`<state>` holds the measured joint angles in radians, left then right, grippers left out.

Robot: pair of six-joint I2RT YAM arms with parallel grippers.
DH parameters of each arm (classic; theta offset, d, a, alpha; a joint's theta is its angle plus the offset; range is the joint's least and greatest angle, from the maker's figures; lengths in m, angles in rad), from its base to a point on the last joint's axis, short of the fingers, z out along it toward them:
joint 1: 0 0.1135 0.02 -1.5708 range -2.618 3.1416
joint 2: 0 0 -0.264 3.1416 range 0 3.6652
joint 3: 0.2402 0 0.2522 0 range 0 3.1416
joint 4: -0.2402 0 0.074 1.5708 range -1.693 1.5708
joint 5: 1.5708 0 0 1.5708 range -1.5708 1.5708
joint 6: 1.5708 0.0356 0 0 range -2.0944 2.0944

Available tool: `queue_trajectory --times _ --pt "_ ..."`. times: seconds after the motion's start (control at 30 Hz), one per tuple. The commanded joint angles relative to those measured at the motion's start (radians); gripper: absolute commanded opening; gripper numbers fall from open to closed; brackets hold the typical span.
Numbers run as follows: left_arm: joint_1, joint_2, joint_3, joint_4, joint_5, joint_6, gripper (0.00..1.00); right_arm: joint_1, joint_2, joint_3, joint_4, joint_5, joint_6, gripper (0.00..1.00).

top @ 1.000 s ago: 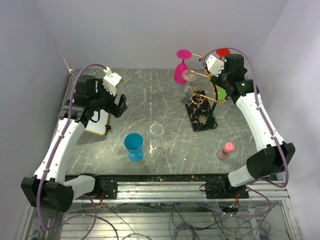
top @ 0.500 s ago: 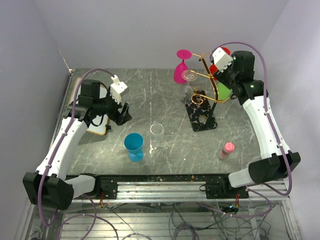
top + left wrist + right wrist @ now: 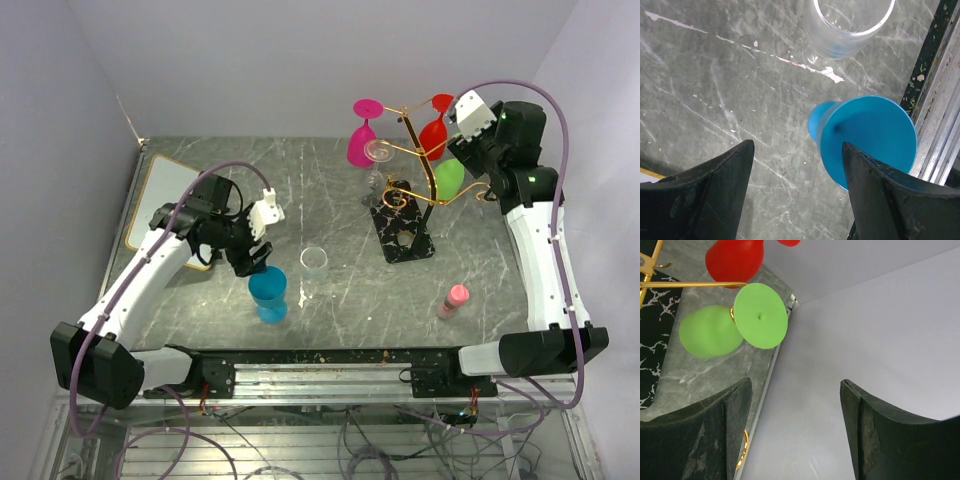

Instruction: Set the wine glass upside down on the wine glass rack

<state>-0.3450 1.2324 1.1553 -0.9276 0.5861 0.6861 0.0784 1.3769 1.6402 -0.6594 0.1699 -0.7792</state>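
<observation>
The wine glass rack [image 3: 405, 180] is a gold wire stand on a black marbled base [image 3: 402, 235] at the back right. A pink glass [image 3: 362, 140], a red glass [image 3: 436, 130] and a green glass [image 3: 449, 178] hang upside down on it. A blue wine glass [image 3: 268, 293] and a clear glass [image 3: 314, 262] stand at the front middle. My left gripper [image 3: 258, 262] is open just left of and above the blue glass [image 3: 865, 140]. My right gripper [image 3: 470, 150] is open and empty, right of the rack, with the green glass [image 3: 710, 330] beside it.
A pink bottle [image 3: 455, 298] stands at the front right. A white board with a yellow edge [image 3: 150, 200] lies at the left. The right wall [image 3: 865, 315] is close behind the right gripper. The metal rail [image 3: 940, 125] runs along the table's front edge.
My left arm has swung right and forward to the blue glass. My right gripper has drawn back to the right from the rack, leaving the red and green glasses hanging.
</observation>
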Motion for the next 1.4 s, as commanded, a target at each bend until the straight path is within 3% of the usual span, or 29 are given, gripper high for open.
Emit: queue_trajectory --times 0.0,0.63,1.03,1.2,1.37 --pt "-0.035 0.019 0.017 -0.046 -0.023 0.076 0.80 -0.042 -0.042 -0.001 -0.006 -0.067 0.027 0.71" --pt "-0.103 0.061 -0.035 -0.017 -0.068 0.091 0.49 -0.117 -0.057 -0.037 -0.020 -0.171 0.036 0.72" --pt "-0.112 0.076 -0.005 -0.058 -0.075 0.123 0.11 -0.132 -0.047 -0.048 -0.020 -0.175 0.015 0.73" --pt "-0.112 0.069 0.066 -0.158 -0.195 0.194 0.07 -0.136 -0.052 -0.044 -0.051 -0.201 -0.015 0.74" --pt "-0.112 0.047 0.196 -0.246 -0.368 0.225 0.07 -0.161 -0.050 0.013 -0.103 -0.327 0.002 0.78"
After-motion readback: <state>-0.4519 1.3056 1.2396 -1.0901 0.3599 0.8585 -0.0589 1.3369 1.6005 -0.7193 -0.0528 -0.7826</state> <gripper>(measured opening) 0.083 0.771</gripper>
